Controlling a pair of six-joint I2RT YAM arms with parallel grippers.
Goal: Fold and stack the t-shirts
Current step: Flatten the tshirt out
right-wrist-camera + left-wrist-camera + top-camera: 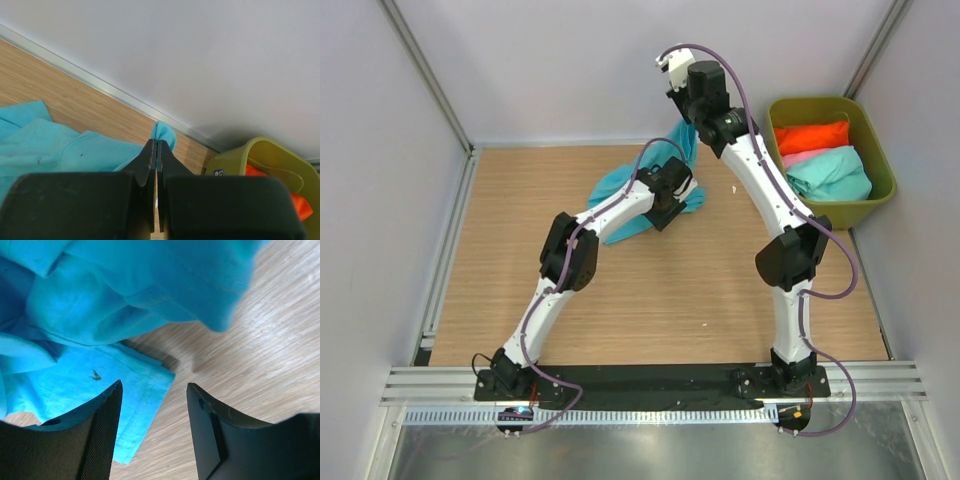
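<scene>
Turquoise shirt lay bunched on the surface, left of the bin. My right end effector was pinched shut on its edge; my left end effector gaped open over a hem. I guessed I was spreading it out; next, grab that hem.

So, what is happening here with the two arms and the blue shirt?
The right end effector is shut on an edge of the turquoise shirt and holds it up near the back wall. The rest of that shirt lies crumpled on the table. The left end effector is open over a corner of the same shirt, not gripping it. The orange-red shirt, pink shirt and mint-green shirt lie in the olive bin. Nothing is folded yet.
</scene>
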